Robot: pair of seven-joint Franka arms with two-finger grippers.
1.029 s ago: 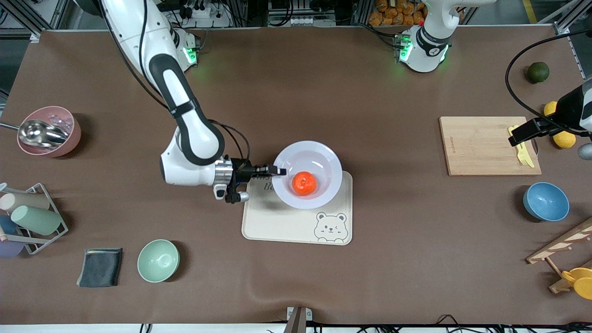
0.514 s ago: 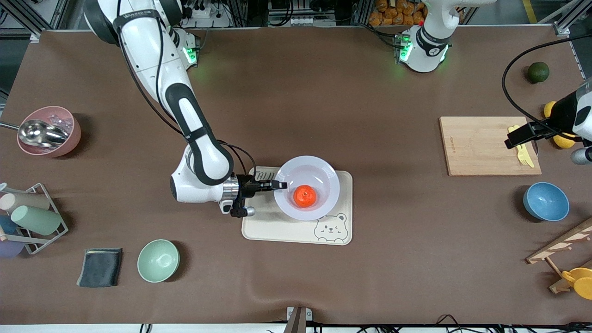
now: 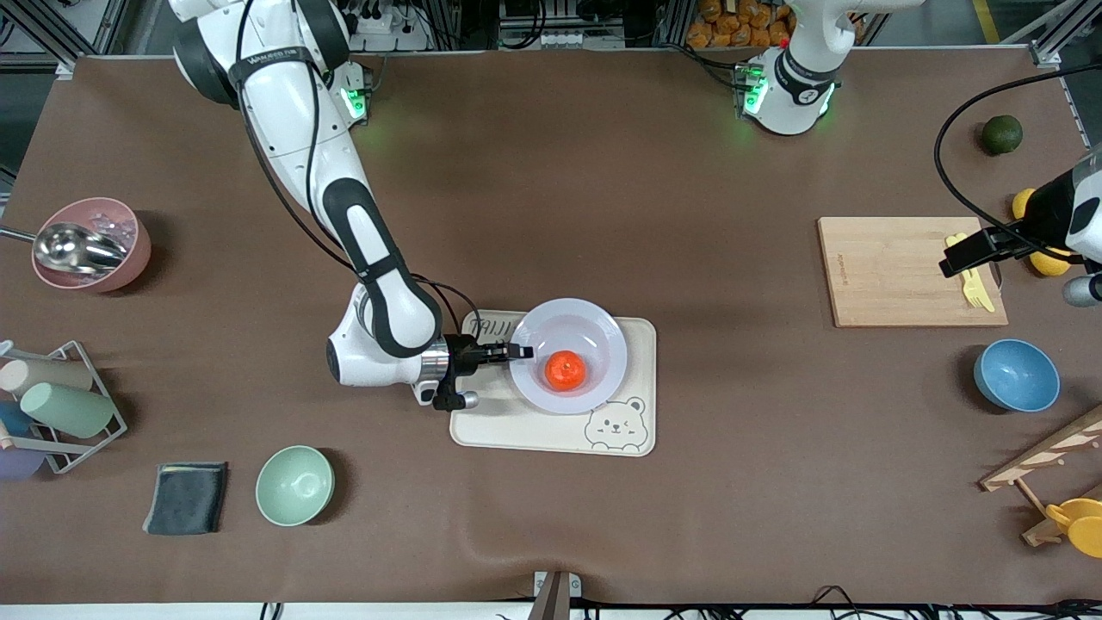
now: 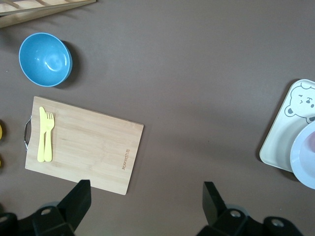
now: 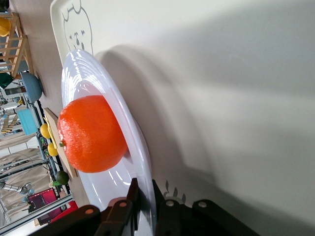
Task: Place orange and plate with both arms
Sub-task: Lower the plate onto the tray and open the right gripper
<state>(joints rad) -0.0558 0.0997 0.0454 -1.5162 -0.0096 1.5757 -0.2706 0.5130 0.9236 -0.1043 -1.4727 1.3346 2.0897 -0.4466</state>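
The orange [image 3: 566, 371] [image 5: 91, 133] lies in the sunken centre of the pale plate [image 3: 594, 331] [image 5: 135, 142]. My right gripper [image 3: 516, 350] [image 5: 145, 196] is shut on the plate's rim at the side toward the right arm's end of the table, one finger above the rim and one below. The plate sits low over the cream bear tray [image 3: 499, 422] [image 5: 221, 73]; I cannot tell whether it touches. My left gripper [image 3: 964, 254] [image 4: 145, 204] hangs open and holds nothing, over the end of the cutting board [image 3: 895, 271] [image 4: 83, 142]. The plate's edge [image 4: 306, 157] shows in the left wrist view.
A yellow fork and knife [image 3: 973, 280] lie on the cutting board, lemons [image 3: 1052, 260] and a dark green fruit [image 3: 1001, 134] beside it. A blue bowl [image 3: 1016, 375], mint bowl [image 3: 294, 485], pink bowl with scoop [image 3: 90, 245], dark cloth [image 3: 187, 497] and cup rack [image 3: 52, 405] ring the table.
My right arm has carried the plate with the orange toward the front camera and lower, down to the tray. The left arm has shifted only slightly.
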